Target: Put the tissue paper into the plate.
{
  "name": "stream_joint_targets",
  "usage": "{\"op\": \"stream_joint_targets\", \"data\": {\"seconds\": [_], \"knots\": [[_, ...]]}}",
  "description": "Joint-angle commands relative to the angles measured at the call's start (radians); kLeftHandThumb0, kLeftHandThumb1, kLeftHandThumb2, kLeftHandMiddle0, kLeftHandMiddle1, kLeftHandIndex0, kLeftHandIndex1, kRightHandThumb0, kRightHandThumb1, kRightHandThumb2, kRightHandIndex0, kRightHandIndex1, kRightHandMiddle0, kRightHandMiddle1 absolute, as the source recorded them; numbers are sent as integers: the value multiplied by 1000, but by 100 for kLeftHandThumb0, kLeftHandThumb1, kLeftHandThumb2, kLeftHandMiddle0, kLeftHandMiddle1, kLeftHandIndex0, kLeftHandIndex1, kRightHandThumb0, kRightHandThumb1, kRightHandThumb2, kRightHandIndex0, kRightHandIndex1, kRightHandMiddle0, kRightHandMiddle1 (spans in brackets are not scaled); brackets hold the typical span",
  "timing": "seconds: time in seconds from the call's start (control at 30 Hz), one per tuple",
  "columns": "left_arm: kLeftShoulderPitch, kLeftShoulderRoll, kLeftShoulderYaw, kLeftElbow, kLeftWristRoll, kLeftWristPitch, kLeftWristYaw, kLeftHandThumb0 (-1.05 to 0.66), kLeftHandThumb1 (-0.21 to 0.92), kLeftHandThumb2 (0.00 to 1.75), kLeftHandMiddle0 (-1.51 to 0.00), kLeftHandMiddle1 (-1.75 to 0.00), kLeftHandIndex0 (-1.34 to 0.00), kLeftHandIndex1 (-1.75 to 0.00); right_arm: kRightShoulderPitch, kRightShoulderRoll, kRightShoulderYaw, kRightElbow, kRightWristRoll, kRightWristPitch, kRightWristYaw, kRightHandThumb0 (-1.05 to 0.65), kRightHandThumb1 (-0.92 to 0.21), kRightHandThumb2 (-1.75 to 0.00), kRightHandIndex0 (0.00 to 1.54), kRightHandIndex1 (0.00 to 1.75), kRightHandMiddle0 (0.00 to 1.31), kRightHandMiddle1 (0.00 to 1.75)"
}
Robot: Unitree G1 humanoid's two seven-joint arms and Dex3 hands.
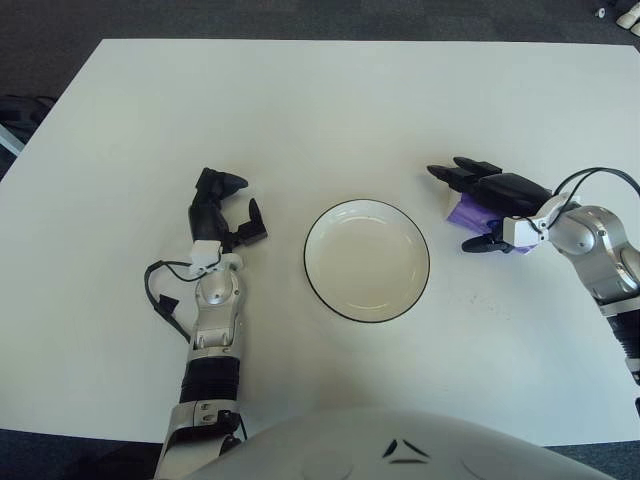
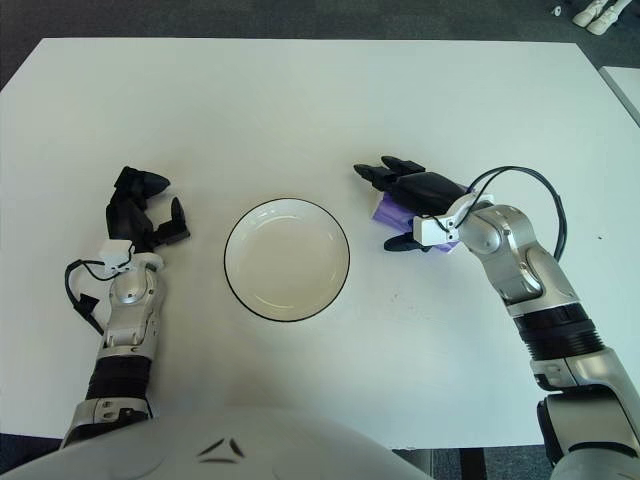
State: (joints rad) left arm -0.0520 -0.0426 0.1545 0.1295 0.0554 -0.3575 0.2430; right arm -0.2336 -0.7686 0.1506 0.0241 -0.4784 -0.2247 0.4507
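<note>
A white plate (image 1: 366,262) with a dark rim sits in the middle of the white table. To its right lies a purple tissue pack (image 1: 464,213), mostly covered by my right hand (image 1: 457,207). The black fingers (image 1: 478,178) stretch out over the pack's top towards the left, and the thumb (image 1: 480,244) sits at its near edge. The hand is spread around the pack, not closed on it. My left hand (image 1: 245,196) shows to the left of the plate, fingers relaxed and holding nothing.
The table's far edge (image 1: 360,41) runs along the top, with dark floor beyond it. A black cable (image 1: 165,298) loops beside my left forearm. Another cable (image 1: 590,176) arcs over my right wrist.
</note>
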Motion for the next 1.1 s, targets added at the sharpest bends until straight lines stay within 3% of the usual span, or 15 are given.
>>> {"op": "stream_joint_targets", "data": {"seconds": [0.0,0.03,0.13,0.2,0.23,0.37,0.47,0.53,0.57,0.63,0.83,1.07], "knots": [[46,-1,6,28,-8,39,-4,-1,21,139,-68,-157,-55,-175,100,30,28,61,0,50,9,-87,-41,-94,1,1,0,29],[46,0,6,28,-8,37,-4,-1,21,139,-68,-157,-55,-175,103,43,21,59,4,59,-6,-83,-38,-97,1,11,0,37],[46,1,6,30,-7,33,-4,-1,21,140,-68,-160,-55,-175,107,68,8,52,11,77,-35,-62,-21,-114,0,87,0,101],[46,3,5,31,-7,31,-4,-1,20,141,-68,-160,-55,-175,109,82,-2,38,19,98,-42,-57,-16,-120,0,109,0,119],[46,4,5,33,-6,28,-4,-1,20,141,-68,-161,-55,-175,113,92,-12,22,25,115,-51,-51,-13,-126,0,131,0,139],[44,7,6,36,0,21,0,-1,20,142,-68,-160,-56,-175,131,119,-38,-16,27,151,-90,-38,-9,-137,2,166,7,167],[44,8,5,37,7,21,4,-1,19,142,-69,-160,-56,-175,142,139,-54,-27,18,151,-143,-43,-25,-130,15,171,36,172],[44,9,5,37,7,22,4,-1,20,142,-67,-161,-56,-175,146,145,-59,-31,14,149,-161,-46,-27,-133,28,173,52,173],[44,9,5,36,7,23,3,-1,20,142,-67,-162,-56,-175,147,148,-61,-31,10,141,-179,-47,-27,-134,30,173,54,174],[44,9,5,35,4,24,1,-1,21,142,-65,-164,-56,-175,152,156,-70,-37,-1,124,-222,-19,-12,-150,59,165,64,174],[43,8,7,37,0,23,0,-1,22,141,-61,-166,-56,-175,164,179,-85,-57,-20,88,-325,-2,2,-163,88,155,69,175],[45,7,6,33,5,27,4,-1,22,141,-61,-165,-57,-175,173,194,-93,-57,-38,46,-411,0,7,-169,97,154,67,175]]}}
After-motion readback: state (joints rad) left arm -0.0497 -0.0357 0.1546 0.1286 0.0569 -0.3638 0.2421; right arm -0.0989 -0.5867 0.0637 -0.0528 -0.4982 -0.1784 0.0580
